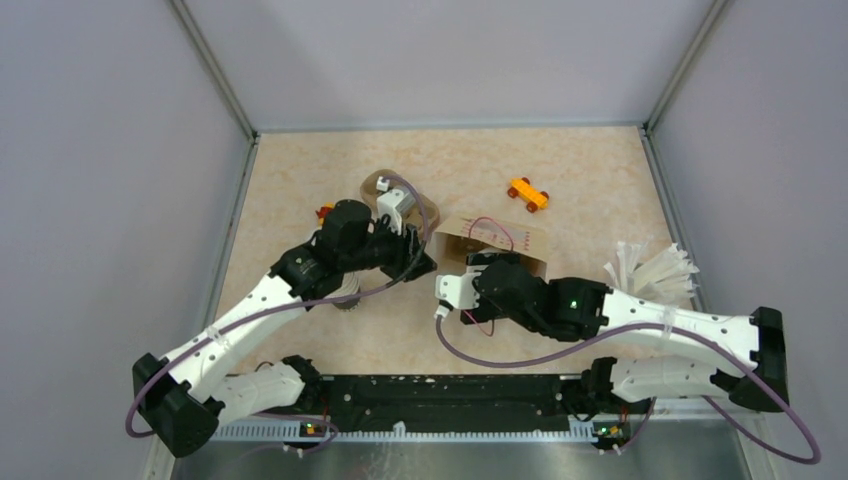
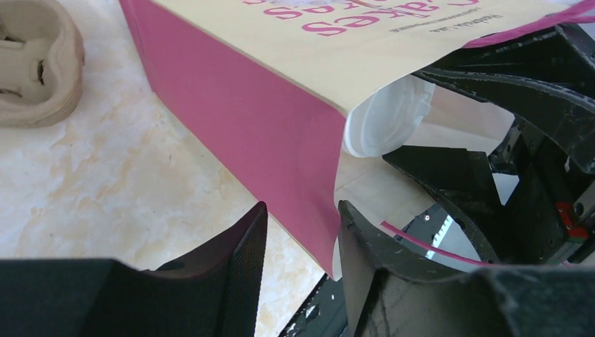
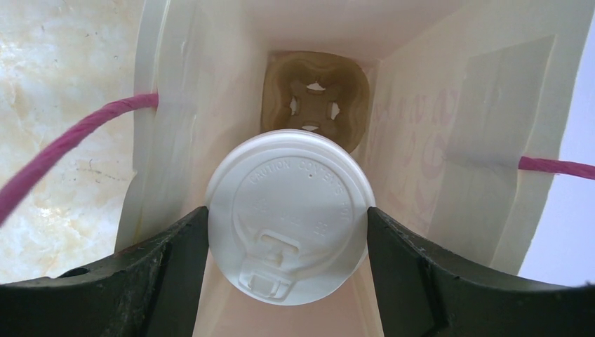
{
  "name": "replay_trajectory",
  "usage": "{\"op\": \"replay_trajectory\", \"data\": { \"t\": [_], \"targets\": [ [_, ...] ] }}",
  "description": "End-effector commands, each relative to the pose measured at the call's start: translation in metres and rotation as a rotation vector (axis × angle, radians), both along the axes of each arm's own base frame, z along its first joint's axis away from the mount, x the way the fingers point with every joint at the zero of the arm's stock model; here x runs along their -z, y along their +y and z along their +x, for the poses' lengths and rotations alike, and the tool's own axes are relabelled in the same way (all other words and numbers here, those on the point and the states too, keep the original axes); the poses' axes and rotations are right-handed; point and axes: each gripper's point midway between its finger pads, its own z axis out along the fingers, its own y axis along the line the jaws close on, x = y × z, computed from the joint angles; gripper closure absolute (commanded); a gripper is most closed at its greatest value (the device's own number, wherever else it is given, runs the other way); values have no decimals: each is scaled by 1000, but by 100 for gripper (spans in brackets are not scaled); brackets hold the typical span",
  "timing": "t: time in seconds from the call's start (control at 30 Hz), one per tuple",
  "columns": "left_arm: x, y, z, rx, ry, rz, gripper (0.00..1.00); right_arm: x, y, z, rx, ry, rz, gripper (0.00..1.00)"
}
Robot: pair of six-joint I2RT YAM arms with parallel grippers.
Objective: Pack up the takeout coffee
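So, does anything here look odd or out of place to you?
Two things. An orange toy car sits on the table, unrelated to coffee. And the paper bag seems to lie tilted over, so the lidded cup in the right gripper enters sideways.

A takeout coffee [image 3: 289, 217] with a smooth, slightly glossy white plastic lid bearing raised lettering, between the right arm's matt black plastic fingers [image 3: 172, 270] inside a matt cream paper bag [image 3: 484, 105] with twisted magenta cord handles [image 3: 70, 146], a rough brown moulded-pulp cup carrier [image 3: 314, 95] deeper in the bag, smooth marble-look table [image 3: 56, 70] outside it.
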Motion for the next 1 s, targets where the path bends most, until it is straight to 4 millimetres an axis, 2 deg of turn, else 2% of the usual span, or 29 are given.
{"op": "replay_trajectory", "data": {
  "t": [0.0, 0.23, 0.37, 0.43, 0.53, 0.57, 0.67, 0.73, 0.97],
  "targets": [
    [-3, 6, 9, -68, -31, -8, 51, -16, 11, 10, 27, -33, 68, 47],
    [-4, 2, 22, -101, -43, -17, 46, -18, 9, 9, 33, -30, 82, 48],
    [-4, -3, 26, -91, -48, -20, 46, -18, 5, 7, 41, -23, 87, 48],
    [-5, -4, 27, -85, -54, -21, 54, -20, 2, 6, 46, -25, 89, 48],
    [-8, -6, 24, -66, -61, -33, 78, -23, -1, 7, 42, -42, 79, 48],
    [-9, -6, 22, -57, -64, -38, 83, -25, -3, 8, 40, -54, 67, 48],
    [-8, -9, 17, -24, -65, -50, 91, -35, -7, 18, 58, -76, 58, 48],
    [-8, -10, 14, -5, -63, -57, 92, -41, -9, 25, 71, -88, 58, 48],
    [-16, -15, 7, 45, -71, -90, 100, -44, -1, 30, 40, -118, 48, 48]
  ]
}}
